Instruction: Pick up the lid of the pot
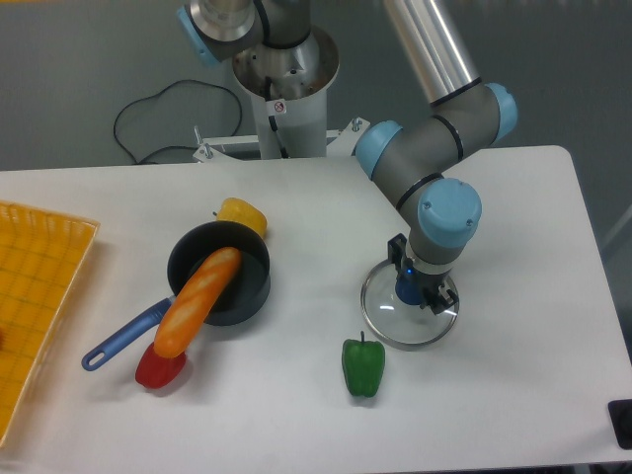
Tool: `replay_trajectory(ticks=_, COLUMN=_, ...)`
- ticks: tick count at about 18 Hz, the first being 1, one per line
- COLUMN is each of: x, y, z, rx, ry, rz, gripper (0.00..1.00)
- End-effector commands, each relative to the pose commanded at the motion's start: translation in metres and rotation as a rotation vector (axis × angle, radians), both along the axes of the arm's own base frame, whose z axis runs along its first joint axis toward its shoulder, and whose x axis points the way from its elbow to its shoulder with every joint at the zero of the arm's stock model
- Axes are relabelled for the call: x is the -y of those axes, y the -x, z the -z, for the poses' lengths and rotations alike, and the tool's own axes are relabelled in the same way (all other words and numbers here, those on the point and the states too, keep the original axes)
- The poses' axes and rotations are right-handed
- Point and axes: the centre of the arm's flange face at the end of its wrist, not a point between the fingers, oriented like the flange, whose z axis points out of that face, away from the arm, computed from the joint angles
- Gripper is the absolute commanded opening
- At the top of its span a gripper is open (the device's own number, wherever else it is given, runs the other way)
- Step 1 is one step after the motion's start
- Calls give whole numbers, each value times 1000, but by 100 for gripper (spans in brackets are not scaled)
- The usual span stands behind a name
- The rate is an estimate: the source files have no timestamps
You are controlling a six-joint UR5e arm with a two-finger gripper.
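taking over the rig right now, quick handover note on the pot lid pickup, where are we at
Gripper: the gripper is down at the lid's blue knob, fingertips close about it; this view does not settle whether they have closed on it.
Lid: the pot lid looks flat on the table, with the green pepper just off its near edge.
Done: gripper brought to the knob.
Left: make sure of the grip, then lift the lid; no clear lift shows.
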Motion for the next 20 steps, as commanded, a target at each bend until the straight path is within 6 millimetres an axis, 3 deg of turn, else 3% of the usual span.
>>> replay_trajectory(ticks=6, x=-6, y=-7, z=-21, rx=11, ry=6, rz=17, gripper=49)
replay_trajectory(ticks=13, x=-26, y=-53, z=-67, rx=28, ry=16, rz=76, gripper=49)
replay_trajectory(ticks=20, x=-27, y=-61, z=-84, rx=16, ry=3, rz=87, gripper=49)
